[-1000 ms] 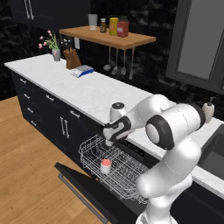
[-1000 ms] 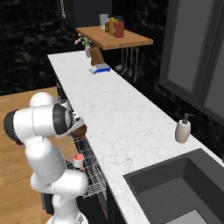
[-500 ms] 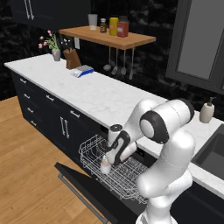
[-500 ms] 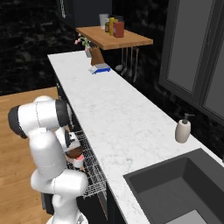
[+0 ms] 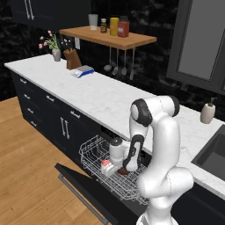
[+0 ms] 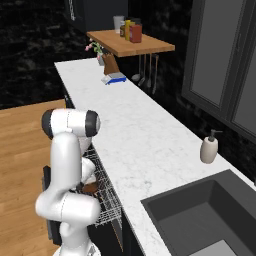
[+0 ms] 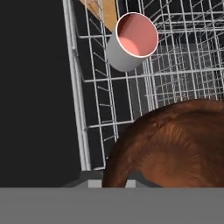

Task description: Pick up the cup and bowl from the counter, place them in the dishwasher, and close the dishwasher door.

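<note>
No legible text or labels anywhere

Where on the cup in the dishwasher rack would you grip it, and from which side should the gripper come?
Grip the cup across its white side wall, just below the white rim, coming from above. It stands upright in the wire rack, its cylindrical wall free, with the bowl beside it.

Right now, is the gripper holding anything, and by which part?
The gripper holds the small glossy dark-brown bowl over the white wire rack; the exact place of the hold is hidden.
</note>
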You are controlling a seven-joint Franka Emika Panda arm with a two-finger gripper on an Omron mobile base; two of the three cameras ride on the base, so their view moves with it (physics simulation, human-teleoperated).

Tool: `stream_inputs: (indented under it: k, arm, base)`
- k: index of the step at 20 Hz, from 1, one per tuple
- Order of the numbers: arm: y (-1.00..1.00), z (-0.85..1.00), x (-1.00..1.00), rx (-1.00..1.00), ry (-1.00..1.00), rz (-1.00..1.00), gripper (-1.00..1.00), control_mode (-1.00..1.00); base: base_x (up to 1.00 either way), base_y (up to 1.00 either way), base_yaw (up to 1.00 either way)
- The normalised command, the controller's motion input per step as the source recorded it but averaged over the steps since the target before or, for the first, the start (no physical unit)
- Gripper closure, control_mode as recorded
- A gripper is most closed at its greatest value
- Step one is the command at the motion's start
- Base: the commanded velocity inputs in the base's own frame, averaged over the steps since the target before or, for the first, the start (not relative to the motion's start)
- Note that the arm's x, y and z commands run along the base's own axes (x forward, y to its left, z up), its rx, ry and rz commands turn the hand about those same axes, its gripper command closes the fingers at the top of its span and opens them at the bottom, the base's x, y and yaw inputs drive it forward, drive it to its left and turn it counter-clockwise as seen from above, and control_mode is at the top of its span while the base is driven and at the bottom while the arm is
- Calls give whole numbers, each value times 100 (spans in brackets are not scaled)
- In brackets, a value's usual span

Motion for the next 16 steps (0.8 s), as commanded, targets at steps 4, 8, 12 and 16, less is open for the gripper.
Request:
stream_inputs:
  k: [4,8,12,16]
  arm:
    - [0,-66,4,-6,-3,-12,100,-100]
    - [-7,-47,6,-9,-8,-10,100,-100]
    - [-5,-16,0,-9,-12,-7,-100,-100]
    - [0,0,0,-4,-11,-4,-100,-100]
  base:
    - [0,0,0]
    - [0,0,0]
    - [0,0,0]
    - [0,0,0]
